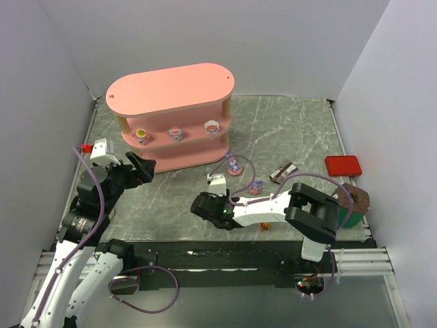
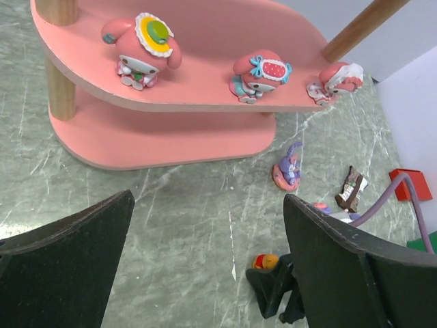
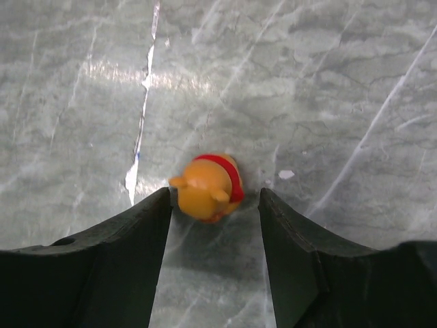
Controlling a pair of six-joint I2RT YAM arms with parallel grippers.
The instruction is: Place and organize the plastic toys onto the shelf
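Left gripper [image 1: 141, 166] hangs wide open and empty before the shelf [image 1: 171, 89], whose middle tier carries three pink-white toys [image 2: 261, 74]. Further right, the right gripper [image 3: 215, 193] straddles an orange bear [image 3: 207, 186] on the table [image 3: 307, 82], not yet clamped; the bear sits off-centre against one finger, so a squeeze might squirt it away

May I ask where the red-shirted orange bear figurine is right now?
In the right wrist view, the orange bear lies on the table between the right gripper's fingers.
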